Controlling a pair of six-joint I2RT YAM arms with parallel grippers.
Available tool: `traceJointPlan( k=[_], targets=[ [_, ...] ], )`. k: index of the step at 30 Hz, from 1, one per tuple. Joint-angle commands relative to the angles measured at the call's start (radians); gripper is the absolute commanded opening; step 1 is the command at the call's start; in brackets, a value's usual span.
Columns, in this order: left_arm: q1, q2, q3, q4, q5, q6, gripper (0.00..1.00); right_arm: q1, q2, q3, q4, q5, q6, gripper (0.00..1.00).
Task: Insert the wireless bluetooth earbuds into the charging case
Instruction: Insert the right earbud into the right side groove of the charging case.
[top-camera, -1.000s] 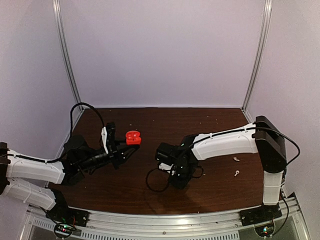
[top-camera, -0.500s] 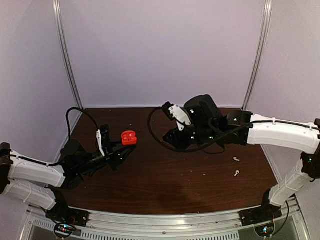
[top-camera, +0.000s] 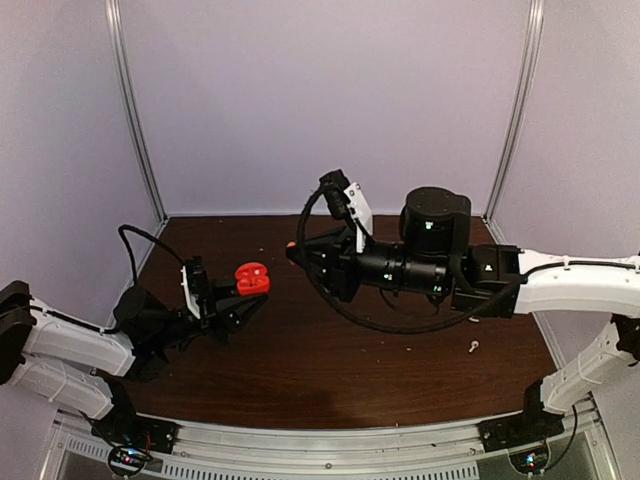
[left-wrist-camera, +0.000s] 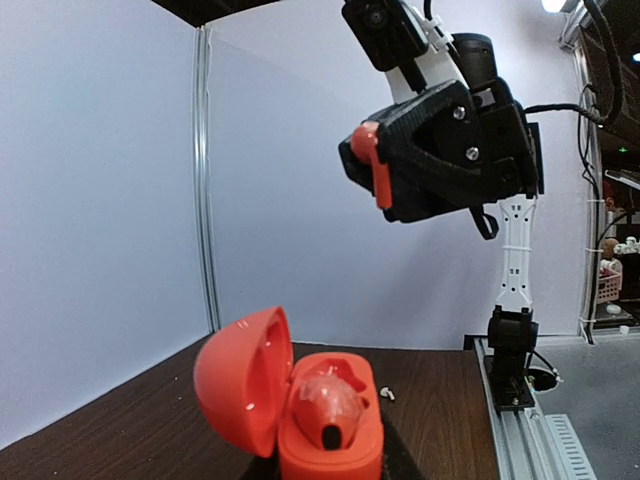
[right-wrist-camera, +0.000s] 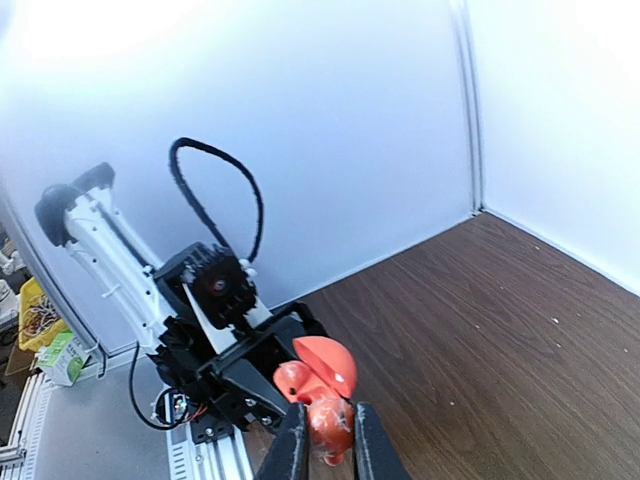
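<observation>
The red charging case (top-camera: 250, 277) is held open above the table, with my left gripper (top-camera: 246, 296) shut on its base. In the left wrist view its lid (left-wrist-camera: 240, 385) leans left and one red-orange earbud (left-wrist-camera: 328, 403) sits in the base (left-wrist-camera: 330, 455). My right gripper (top-camera: 298, 251) hangs in the air just right of the case, shut on a second red-orange earbud (right-wrist-camera: 329, 428) between its fingers (right-wrist-camera: 292, 448). In the right wrist view the case (right-wrist-camera: 318, 368) lies just beyond that earbud. In the left wrist view the held earbud (left-wrist-camera: 376, 162) shows high above the case.
A white earbud (top-camera: 472, 347) lies on the brown table (top-camera: 300, 370) at the right, under the right arm. Another white earbud (left-wrist-camera: 386, 393) shows on the table close to it. White walls (top-camera: 320, 100) close the back and sides.
The right arm rose from the table and swung left, bringing its gripper and earbud near the case. The left gripper shifted the case a little left and nearer.
</observation>
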Motion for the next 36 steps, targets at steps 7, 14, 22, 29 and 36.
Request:
traceJointPlan(
  k=[7, 14, 22, 29, 36],
  targets=[
    [0.000, 0.022, -0.019, 0.186, 0.127, 0.037, 0.00, 0.088, 0.073, 0.017, 0.142, -0.088, -0.083, 0.09],
    [-0.004, 0.019, -0.017, 0.190, 0.150, 0.040, 0.00, 0.104, 0.120, 0.026, 0.175, -0.101, -0.095, 0.09],
    [-0.010, 0.021, -0.015, 0.198, 0.165, 0.031, 0.00, 0.105, 0.150, 0.048, 0.178, -0.093, -0.107, 0.09],
    [-0.012, 0.025, -0.013, 0.199, 0.162, 0.028, 0.00, 0.105, 0.162, 0.062, 0.188, -0.086, -0.112, 0.09],
    [-0.012, 0.021, -0.011, 0.201, 0.159, 0.024, 0.00, 0.104, 0.181, 0.057, 0.190, -0.068, -0.114, 0.09]
  ],
)
